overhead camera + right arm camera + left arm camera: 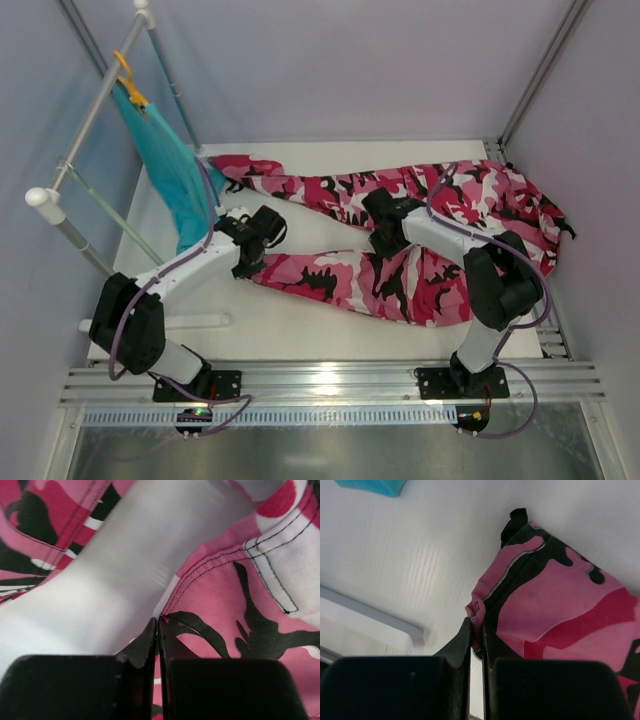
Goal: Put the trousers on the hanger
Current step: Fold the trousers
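The trousers lie spread flat across the white table, waist to my right and both legs running left. My left pincer is narrowed to a slit with the near leg's cuff pinched between its tips. My right pincer is closed on the stitched inner edge where the legs part. The yellow hanger hangs well apart on the white rack, holding a teal garment.

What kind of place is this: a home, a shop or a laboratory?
Most likely a robot test cell in a laboratory, not a home. A left arm and a right arm are bolted to a metal rail at the edge of the table. Plain walls enclose it, and the trousers lie spread out.
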Action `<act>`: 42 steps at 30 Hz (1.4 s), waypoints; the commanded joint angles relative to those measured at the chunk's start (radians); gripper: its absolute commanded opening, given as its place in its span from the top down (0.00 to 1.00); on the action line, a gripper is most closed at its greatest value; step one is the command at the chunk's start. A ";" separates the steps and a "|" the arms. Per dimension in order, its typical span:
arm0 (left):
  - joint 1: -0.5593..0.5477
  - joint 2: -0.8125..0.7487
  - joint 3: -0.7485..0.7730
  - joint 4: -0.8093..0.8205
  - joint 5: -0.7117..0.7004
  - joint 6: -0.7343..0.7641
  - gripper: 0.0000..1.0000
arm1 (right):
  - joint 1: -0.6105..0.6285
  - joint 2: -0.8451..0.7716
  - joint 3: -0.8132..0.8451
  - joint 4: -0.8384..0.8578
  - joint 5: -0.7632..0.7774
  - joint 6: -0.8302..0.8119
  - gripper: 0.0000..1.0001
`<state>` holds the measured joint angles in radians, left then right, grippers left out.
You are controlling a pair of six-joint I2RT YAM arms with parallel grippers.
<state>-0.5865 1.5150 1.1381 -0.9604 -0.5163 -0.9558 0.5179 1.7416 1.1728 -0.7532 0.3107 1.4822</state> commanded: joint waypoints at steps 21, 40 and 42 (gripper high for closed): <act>-0.098 -0.081 -0.024 0.119 0.100 -0.047 0.55 | -0.006 -0.203 -0.064 0.345 -0.344 -0.637 0.46; -0.056 -0.036 -0.391 0.304 0.202 -0.162 0.50 | 0.134 0.272 0.324 0.500 -0.838 -1.336 0.34; -0.052 -0.042 -0.402 0.310 0.206 -0.166 0.51 | 0.142 0.320 0.402 0.451 -0.843 -1.366 0.34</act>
<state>-0.6472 1.4765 0.7841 -0.6857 -0.3328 -1.0885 0.6590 2.0148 1.4677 -0.2657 -0.4698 0.2493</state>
